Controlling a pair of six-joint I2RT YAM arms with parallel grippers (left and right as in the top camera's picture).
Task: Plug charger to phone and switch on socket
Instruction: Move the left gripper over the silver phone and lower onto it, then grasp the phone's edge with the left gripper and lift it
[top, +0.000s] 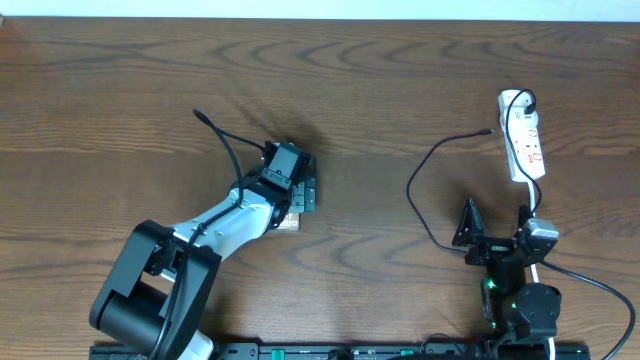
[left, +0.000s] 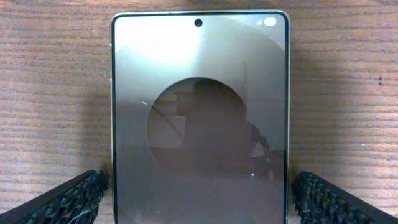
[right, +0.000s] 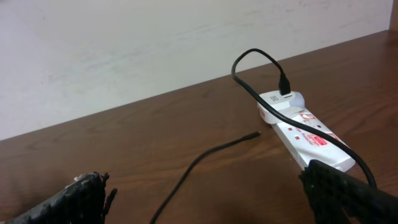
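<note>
Fingers of both arms are held wide and empty: overhead, the left fingers (top: 303, 190) are seen over the phone (top: 288, 222), the right fingers (top: 467, 224) near the socket (top: 523, 140). From the left wrist, the phone (left: 199, 124) is seen flat on the desk (left: 56, 93) between them. From the right wrist, the charger (right: 247, 137) is seen with its free tip beside the socket (right: 305, 134).

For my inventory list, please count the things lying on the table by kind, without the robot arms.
phone: 1
charger cable: 1
power strip: 1
Total: 3
</note>
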